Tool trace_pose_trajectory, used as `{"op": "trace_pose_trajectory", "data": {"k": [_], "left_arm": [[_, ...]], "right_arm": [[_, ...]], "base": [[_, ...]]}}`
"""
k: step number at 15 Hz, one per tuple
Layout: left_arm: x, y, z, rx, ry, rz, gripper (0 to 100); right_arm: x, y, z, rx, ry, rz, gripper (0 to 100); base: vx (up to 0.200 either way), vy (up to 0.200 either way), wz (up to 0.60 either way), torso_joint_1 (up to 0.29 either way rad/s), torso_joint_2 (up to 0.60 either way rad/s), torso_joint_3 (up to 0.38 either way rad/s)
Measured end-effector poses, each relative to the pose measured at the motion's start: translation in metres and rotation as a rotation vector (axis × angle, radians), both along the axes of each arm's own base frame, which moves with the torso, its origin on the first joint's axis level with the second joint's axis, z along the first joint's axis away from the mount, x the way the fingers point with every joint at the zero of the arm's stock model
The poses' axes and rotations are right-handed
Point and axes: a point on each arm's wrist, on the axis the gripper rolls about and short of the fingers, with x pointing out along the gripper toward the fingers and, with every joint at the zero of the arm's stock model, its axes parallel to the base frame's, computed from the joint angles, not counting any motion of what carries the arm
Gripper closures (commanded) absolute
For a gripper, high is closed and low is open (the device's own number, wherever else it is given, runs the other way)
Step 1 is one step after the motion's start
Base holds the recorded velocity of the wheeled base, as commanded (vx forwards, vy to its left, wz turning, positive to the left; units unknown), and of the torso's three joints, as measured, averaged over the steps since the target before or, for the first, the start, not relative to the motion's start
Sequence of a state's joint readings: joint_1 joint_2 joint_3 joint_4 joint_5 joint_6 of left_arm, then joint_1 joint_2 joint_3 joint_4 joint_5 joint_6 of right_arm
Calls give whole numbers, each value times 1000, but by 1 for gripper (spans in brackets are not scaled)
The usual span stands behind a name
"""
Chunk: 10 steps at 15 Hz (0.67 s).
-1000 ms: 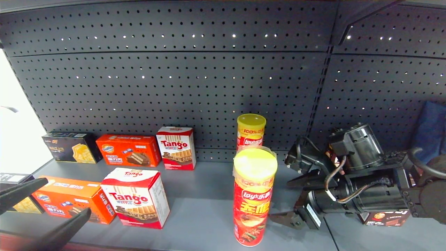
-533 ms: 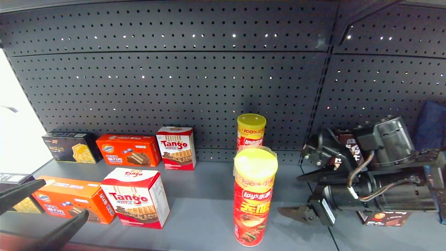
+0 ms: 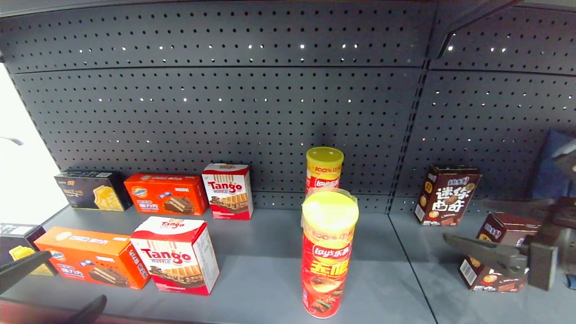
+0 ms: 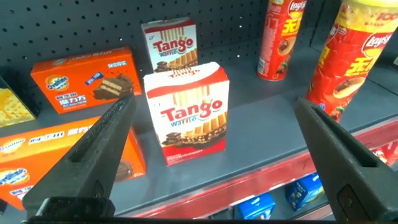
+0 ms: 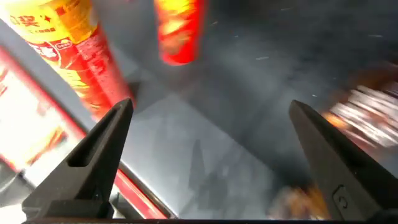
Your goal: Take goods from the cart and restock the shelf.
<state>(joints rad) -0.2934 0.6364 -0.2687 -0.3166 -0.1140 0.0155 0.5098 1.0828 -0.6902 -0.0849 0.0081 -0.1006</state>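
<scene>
On the grey shelf [image 3: 270, 265] two red chip cans with yellow lids stand upright, one in front [image 3: 329, 252] and one behind [image 3: 324, 168]. Left of them are two wafer boxes [image 3: 177, 254] [image 3: 228, 190], two orange boxes [image 3: 165, 193] [image 3: 92, 262] and two black boxes [image 3: 92, 190]. My right gripper [image 3: 465, 220] hangs open and empty at the right edge, in front of a brown cookie box [image 3: 499, 229]. My left gripper [image 3: 76, 276] is open and empty at the shelf's front left; its wrist view has the front wafer box [image 4: 186, 112] between its fingers [image 4: 93, 155].
A second brown cookie box [image 3: 446, 194] stands upright against the perforated back panel [image 3: 270, 112] in the right bay. A blue pack [image 3: 553, 166] sits at the far right. Bare shelf lies between the wafer boxes and the cans, and right of the front can.
My right arm has drawn back to the right, away from the front chip can, uncovering the upright brown cookie box. My left gripper has sunk slightly lower and leftward.
</scene>
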Motion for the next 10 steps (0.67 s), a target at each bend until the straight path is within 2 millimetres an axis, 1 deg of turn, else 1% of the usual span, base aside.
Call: {"op": "trace_pose_trajectory", "data": {"k": [2, 4, 7, 10], "left_arm": [[-3, 1, -5, 0, 0, 1, 0], [-7, 2, -11, 1, 2, 1, 0], [-11, 3, -16, 1, 0, 1, 0], [-15, 5, -20, 2, -7, 3, 0]], "right_arm": [[-31, -22, -3, 71, -66, -136, 0], [-57, -41, -15, 119, -111, -247, 0], [-88, -63, -51, 133, -139, -402, 0], [-115, -74, -91, 139, -169, -559, 0]], "base": [[0, 0, 0, 0, 0, 0], [0, 0, 0, 0, 0, 0], [0, 0, 0, 0, 0, 0], [0, 0, 0, 0, 0, 0]]}}
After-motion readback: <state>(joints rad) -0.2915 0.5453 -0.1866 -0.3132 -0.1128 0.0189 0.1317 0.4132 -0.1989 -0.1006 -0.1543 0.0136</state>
